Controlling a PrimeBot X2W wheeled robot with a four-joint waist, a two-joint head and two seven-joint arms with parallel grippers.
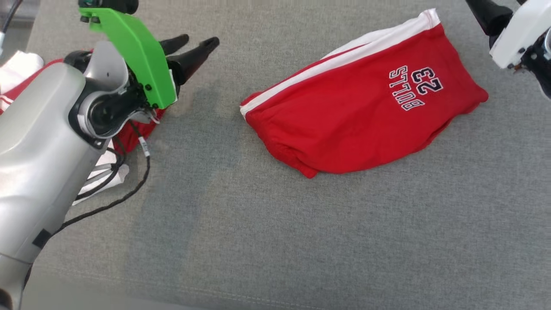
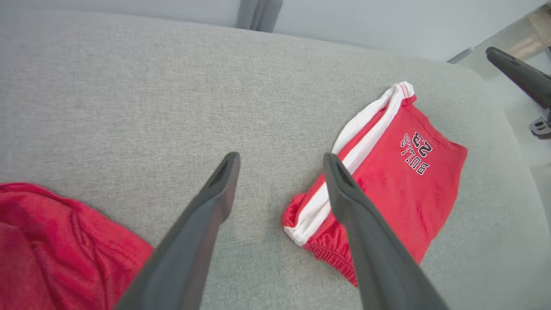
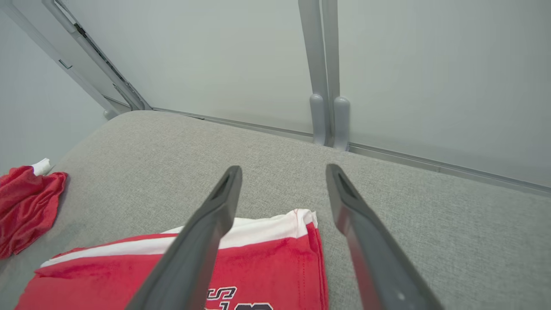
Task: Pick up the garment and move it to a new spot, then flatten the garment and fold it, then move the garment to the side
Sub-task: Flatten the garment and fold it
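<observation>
Closest to me is my left arm, its cable looping down onto the grey pad. Under and beside that arm sits a red pile of other cloth, crumpled, with some white showing. I read it as clothes parked at the left so the middle is free for work.

A little further out, the left gripper hangs over bare pad with its fingers spread wide and nothing between them. It is well apart from the shorts and points roughly their way.

The shorts lie right of centre on the pad, loosely bunched and not yet neatly folded. The white side stripe runs along the far-left edge, the BULLS 23 print faces up, and a gathered elastic edge sits at the near-left corner. The edges are soft and slightly puffed, not pressed flat. To me the shorts still need flattening and folding before I shift them aside.

Beyond them, the right gripper hovers past the shorts' far corner, jaws wide and empty, not touching cloth as far as I can tell. Both grippers standing open and off the shorts suits a grasp from either end.

Past the pad's far edge is a plain wall.
</observation>
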